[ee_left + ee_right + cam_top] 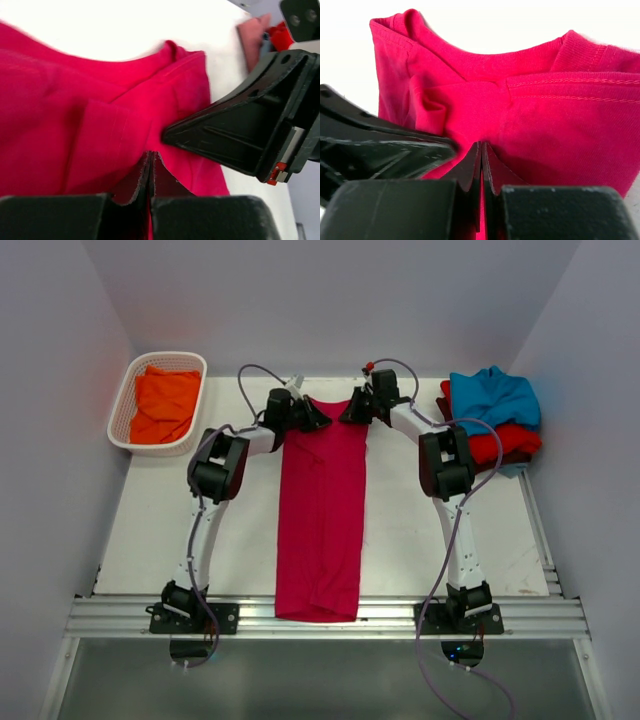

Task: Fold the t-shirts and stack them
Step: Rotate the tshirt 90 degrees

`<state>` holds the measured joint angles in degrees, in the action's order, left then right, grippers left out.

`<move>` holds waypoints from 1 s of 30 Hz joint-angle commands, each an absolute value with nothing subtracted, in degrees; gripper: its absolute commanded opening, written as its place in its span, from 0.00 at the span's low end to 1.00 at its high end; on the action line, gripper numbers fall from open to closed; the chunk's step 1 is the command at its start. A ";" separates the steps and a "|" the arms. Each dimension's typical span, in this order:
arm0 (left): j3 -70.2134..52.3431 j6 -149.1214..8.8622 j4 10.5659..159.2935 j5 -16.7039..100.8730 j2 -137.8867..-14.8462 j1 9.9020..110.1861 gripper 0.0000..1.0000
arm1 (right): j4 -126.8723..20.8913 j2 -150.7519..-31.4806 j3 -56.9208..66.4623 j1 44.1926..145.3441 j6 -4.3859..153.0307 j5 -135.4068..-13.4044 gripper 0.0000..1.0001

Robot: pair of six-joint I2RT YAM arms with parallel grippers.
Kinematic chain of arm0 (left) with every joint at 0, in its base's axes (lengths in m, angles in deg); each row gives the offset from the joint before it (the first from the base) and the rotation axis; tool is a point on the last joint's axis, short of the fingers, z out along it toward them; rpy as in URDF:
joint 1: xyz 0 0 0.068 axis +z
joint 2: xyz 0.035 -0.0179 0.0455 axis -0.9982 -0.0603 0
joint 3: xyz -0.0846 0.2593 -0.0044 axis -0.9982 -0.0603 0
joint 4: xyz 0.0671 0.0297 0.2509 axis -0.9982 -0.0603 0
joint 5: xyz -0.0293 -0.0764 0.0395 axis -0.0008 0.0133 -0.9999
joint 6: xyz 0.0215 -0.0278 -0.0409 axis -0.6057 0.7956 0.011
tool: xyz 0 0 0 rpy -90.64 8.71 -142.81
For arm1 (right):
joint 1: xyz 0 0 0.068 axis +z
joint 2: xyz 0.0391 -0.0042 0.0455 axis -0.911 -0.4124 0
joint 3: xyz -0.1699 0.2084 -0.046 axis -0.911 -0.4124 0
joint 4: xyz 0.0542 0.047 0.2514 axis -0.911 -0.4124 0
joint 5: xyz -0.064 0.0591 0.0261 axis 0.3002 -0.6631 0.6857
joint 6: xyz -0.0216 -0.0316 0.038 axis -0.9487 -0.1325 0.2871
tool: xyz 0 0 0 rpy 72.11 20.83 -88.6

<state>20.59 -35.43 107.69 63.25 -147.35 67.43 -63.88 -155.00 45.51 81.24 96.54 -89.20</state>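
A crimson-pink t-shirt [322, 510] lies as a long narrow strip down the middle of the white table, collar at the far end and hem over the near rail. My left gripper [318, 418] [151, 156] is shut on the cloth at the middle of the strip's far end. Opposite it, my right gripper [352, 412] [482, 146] is shut on the far right corner beside the collar [485, 60]. The two grippers point at each other, almost touching. In the left wrist view the right gripper's black finger [225, 135] lies across the shirt [75, 125].
A white lattice basket [120, 418] at the far left holds an orange t-shirt [165, 405]. At the far right sits a pile: a teal-blue t-shirt [495, 398] on a red one [505, 443], with maroon cloth [522, 457] beneath. Walls close in on three sides.
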 commanded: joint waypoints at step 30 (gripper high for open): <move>12.66 -42.33 106.57 62.29 -134.72 74.77 0.44 | -73.31 -156.29 43.66 80.14 93.17 -84.52 0.00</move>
<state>6.44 -42.55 103.51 56.35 -133.07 74.88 -63.99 -155.00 45.54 81.21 96.39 -89.20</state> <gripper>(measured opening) 0.426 0.008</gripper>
